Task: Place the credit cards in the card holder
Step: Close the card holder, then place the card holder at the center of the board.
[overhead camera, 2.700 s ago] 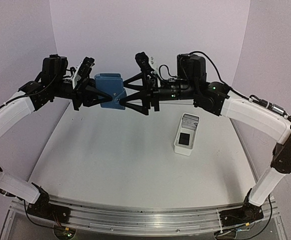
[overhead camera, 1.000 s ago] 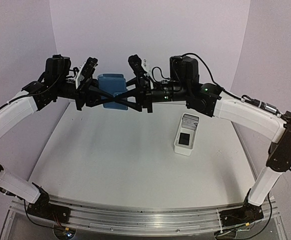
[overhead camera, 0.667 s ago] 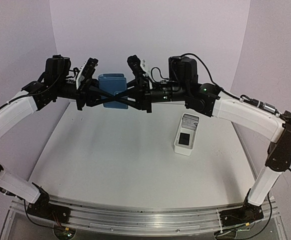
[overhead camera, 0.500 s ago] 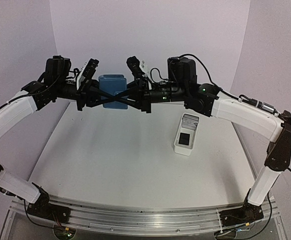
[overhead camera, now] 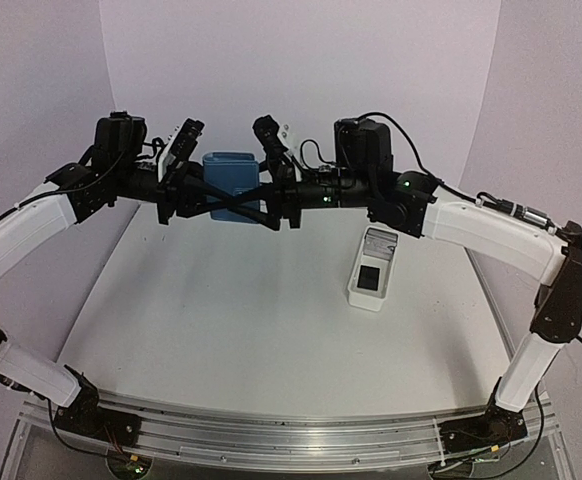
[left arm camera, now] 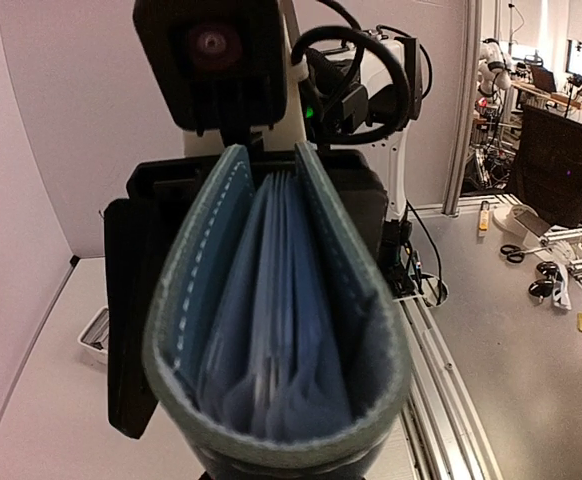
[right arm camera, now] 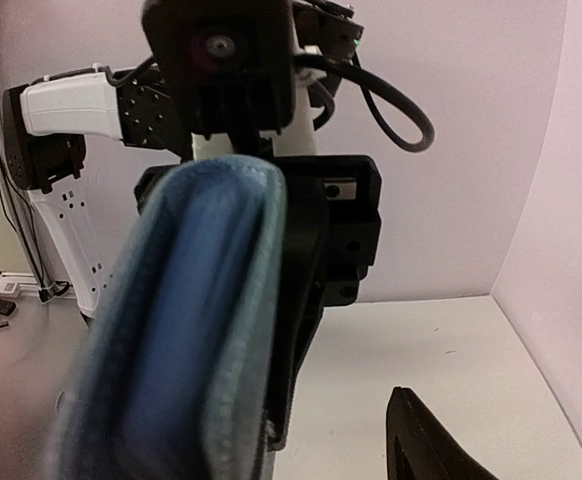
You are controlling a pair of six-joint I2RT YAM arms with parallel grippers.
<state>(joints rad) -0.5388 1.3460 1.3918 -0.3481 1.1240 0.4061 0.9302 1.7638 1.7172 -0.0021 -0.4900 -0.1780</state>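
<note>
- While the credit cards lie in the white tray [overhead camera: 352, 292] on the table [overhead camera: 221, 320], the pale card [overhead camera: 380, 243] beyond the dark card [overhead camera: 369, 277], the card holder [overhead camera: 229, 178] hangs in the air between both arms, over the far end.
- My guess is that one arm steadies it so the other can part the slots.
- Left gripper [overhead camera: 206, 200]: pressed tight on the holder's folded end.
- Right gripper [overhead camera: 253, 200]: spread. Its visible finger [right arm camera: 421, 440] stands apart from the blue cover, and I cannot tell whether the hidden finger touches it.
</note>
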